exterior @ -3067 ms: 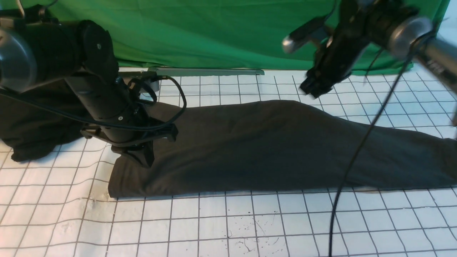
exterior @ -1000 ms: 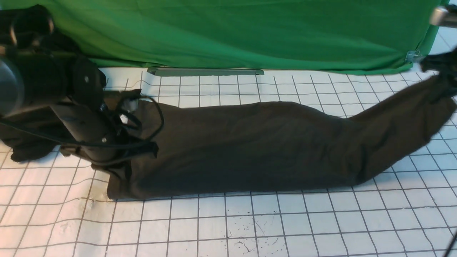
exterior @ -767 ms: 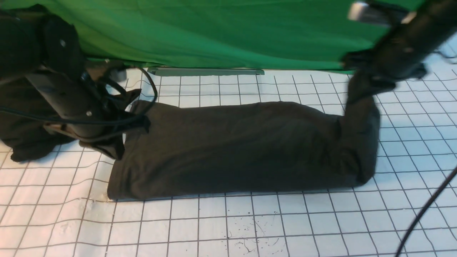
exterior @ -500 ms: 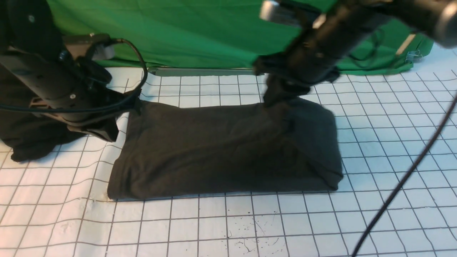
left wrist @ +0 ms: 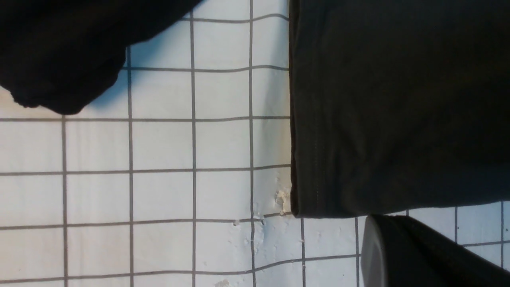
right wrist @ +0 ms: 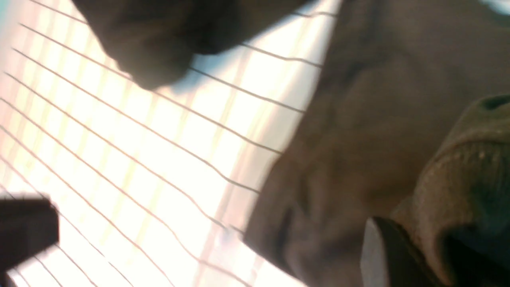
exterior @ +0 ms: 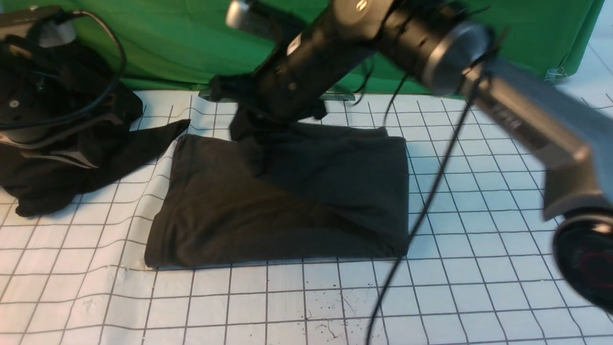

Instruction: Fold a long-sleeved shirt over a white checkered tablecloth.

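Observation:
The long-sleeved shirt (exterior: 287,201) lies as a dark folded rectangle on the white checkered tablecloth (exterior: 479,268); its logo and neck label are hidden. My right gripper (exterior: 249,120) reaches across to the shirt's far left part and is shut on the doubled-over end, which hangs from it. In the right wrist view that cloth (right wrist: 458,179) drapes over one finger (right wrist: 382,255). My left gripper (exterior: 67,155) is drawn back over the black heap, off the shirt. The left wrist view has the shirt's hem corner (left wrist: 398,107) and one bare finger (left wrist: 402,255).
A blacker garment heap (exterior: 48,182) lies at the left edge, one flap reaching toward the shirt. The green cloth (exterior: 191,43) hangs along the back with a grey bar (exterior: 345,97) at its foot. My right arm's cable (exterior: 421,206) dangles over the shirt's right edge.
The right gripper took the shirt's right end and carried it up and leftward over the body, halving its length. The left arm lifted off the shirt and drew back left.

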You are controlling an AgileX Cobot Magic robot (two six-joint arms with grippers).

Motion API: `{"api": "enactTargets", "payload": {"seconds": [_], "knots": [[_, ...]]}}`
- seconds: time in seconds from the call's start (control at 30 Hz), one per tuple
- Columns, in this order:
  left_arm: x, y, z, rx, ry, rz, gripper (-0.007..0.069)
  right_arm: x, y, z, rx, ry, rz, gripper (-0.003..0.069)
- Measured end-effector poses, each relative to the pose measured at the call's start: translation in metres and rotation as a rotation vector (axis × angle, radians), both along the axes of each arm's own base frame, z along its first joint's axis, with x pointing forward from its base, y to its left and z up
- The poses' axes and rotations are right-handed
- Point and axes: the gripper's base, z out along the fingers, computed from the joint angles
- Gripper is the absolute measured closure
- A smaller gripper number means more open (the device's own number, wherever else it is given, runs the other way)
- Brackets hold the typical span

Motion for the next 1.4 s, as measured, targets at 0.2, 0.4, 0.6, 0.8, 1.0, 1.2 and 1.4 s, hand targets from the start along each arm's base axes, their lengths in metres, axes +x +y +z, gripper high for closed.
{"api": "enactTargets", "payload": {"seconds": [0.2,0.4,0.6,0.8,1.0,1.2,1.4], "knots": [[-0.001,0.002,0.0,-0.01,0.006,0.0,0.0629,0.002,0.024,-0.04,0.022,0.02,-0.016,0.0577],[-0.001,0.002,0.0,-0.002,0.006,-0.018,0.0629,-0.001,0.031,-0.048,0.016,-0.005,0.022,0.0278],[0.0,0.001,0.001,-0.01,-0.013,-0.039,0.0629,0.007,-0.02,0.01,-0.165,-0.196,0.174,0.0232],[0.017,-0.013,-0.012,-0.131,-0.021,-0.087,0.0629,0.016,-0.114,0.06,-0.473,-0.304,0.08,0.0614],[0.048,-0.036,-0.056,-0.152,0.032,-0.133,0.0616,-0.02,-0.166,0.05,-0.589,-0.186,0.11,0.0659],[0.079,-0.056,-0.104,-0.129,0.019,-0.145,0.047,-0.054,-0.189,0.028,-0.612,-0.148,0.126,0.0659],[0.093,-0.062,-0.145,-0.105,0.063,-0.149,0.0217,-0.064,-0.193,0.016,-0.605,-0.161,0.117,0.0662]]}}
